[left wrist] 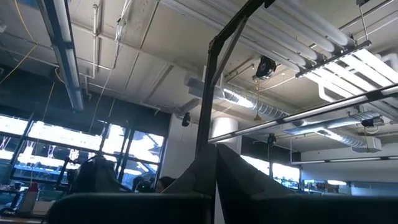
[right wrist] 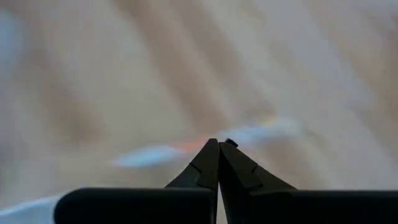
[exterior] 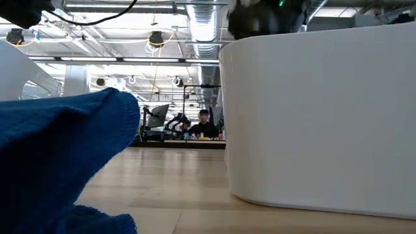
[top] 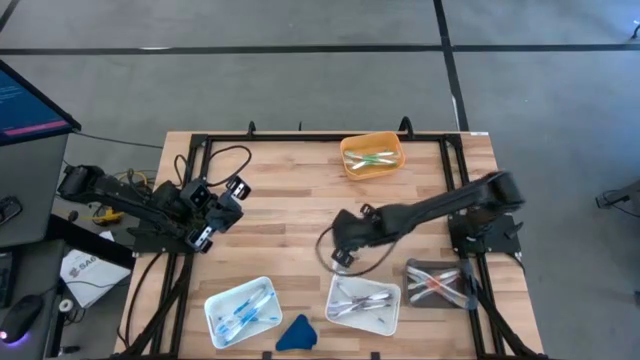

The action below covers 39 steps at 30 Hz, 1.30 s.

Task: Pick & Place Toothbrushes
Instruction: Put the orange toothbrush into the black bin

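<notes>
**Toothbrushes sorted across four trays while the right arm moves**

Toothbrushes are lying in four containers on the wooden table, as we are seeing it from above. An orange tray at the upper centre of the high view is holding a few green-and-white ones. A white tray at the lower left is holding several with blue accents. Another white tray at the lower centre is holding a pale, greyish bunch, and a dark grey tray at the lower right is holding some with orange or red accents. A blue cloth is sitting at the bottom edge between the two white trays, and in the low view it is filling the lower left while the white tray's wall is filling the right.

We are seeing the right gripper reaching in from the right side toward the middle of the high view, just above the lower-centre white tray, with a black cable looping around it. In the right wrist view its fingers are pressing tip to tip with nothing between them, and a blurred, pale stick with an orange patch is lying on the wood beyond the tips.

We are seeing the left gripper waiting at the left edge of the table, its jaws closed and empty, its wrist camera pointing up at the ceiling.

A person is sitting far back in the room in the low view.
</notes>
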Available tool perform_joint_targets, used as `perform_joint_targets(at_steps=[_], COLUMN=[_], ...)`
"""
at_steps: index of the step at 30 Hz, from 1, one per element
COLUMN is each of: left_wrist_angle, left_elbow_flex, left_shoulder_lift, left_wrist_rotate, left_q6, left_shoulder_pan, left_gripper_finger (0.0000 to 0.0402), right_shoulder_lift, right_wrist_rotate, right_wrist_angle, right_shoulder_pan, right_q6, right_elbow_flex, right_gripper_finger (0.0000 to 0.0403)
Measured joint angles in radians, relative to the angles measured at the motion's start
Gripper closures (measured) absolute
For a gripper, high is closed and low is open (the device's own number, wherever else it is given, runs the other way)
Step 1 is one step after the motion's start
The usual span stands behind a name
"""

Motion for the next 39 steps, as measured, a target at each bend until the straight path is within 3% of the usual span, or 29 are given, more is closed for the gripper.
perform_joint_targets(at_steps=[5, 10, 39], left_wrist_angle=[-0.002, -0.003, -0.006], left_elbow_flex=[0.000, 0.000, 0.000], left_shoulder_lift=[0.000, 0.000, 0.000], left_wrist_rotate=[0.000, 0.000, -0.028], left_q6=[0.001, 0.002, 0.010], left_shoulder_pan=[0.000, 0.000, 0.001], left_gripper_finger=[0.0398, 0.0398, 0.0398], right_shoulder_lift=[-0.269, -0.404, -0.400], right_wrist_rotate=[-0.297, -0.325, -0.334], right_wrist_angle=[0.663, 0.910, 0.992], right_shoulder_pan=[-0.068, -0.111, -0.082], right_q6=[-0.095, -0.065, -0.110], right_elbow_flex=[-0.341, -0.550, -0.597], right_gripper_finger=[0.0403, 0.0403, 0.0403])
